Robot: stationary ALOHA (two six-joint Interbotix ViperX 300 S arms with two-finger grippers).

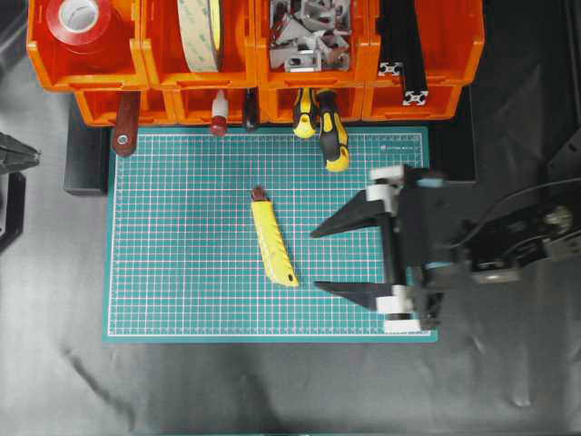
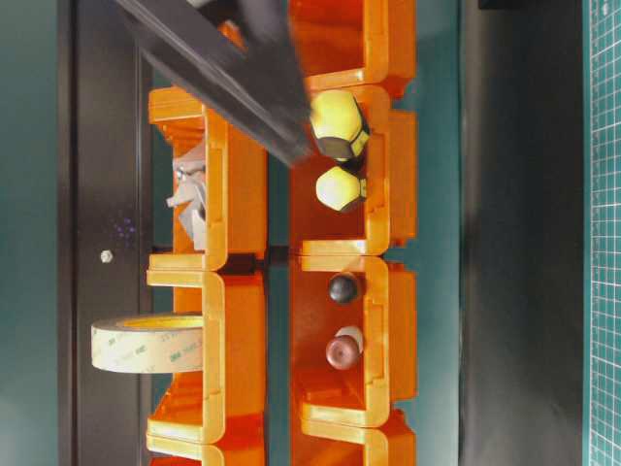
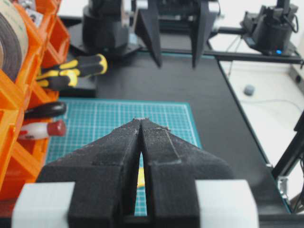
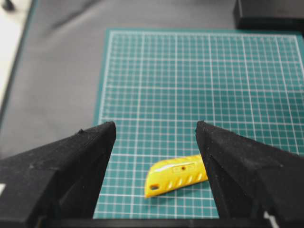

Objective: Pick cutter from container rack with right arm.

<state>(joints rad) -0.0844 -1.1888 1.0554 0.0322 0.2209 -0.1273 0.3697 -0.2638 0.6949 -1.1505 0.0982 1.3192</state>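
Note:
The yellow cutter [image 1: 272, 242] lies flat on the green cutting mat [image 1: 182, 272], its dark tip toward the orange container rack [image 1: 363, 65]. My right gripper [image 1: 316, 261] is open and empty, hovering just right of the cutter's near end. In the right wrist view the gripper [image 4: 156, 126] is open, with the cutter's end [image 4: 175, 180] on the mat below, by the right finger. My left gripper [image 3: 141, 119] is shut and empty, at the overhead view's far left edge [image 1: 27, 156]. A sliver of the cutter [image 3: 140, 176] shows behind its fingers.
The rack's upper bins hold red tape [image 1: 80, 16], a tape roll [image 1: 201, 32], metal brackets [image 1: 309, 32] and black extrusions [image 1: 399, 45]. Yellow-and-black screwdrivers [image 1: 331, 127] and other tool handles [image 1: 125, 127] stick out of the lower bins over the mat's far edge.

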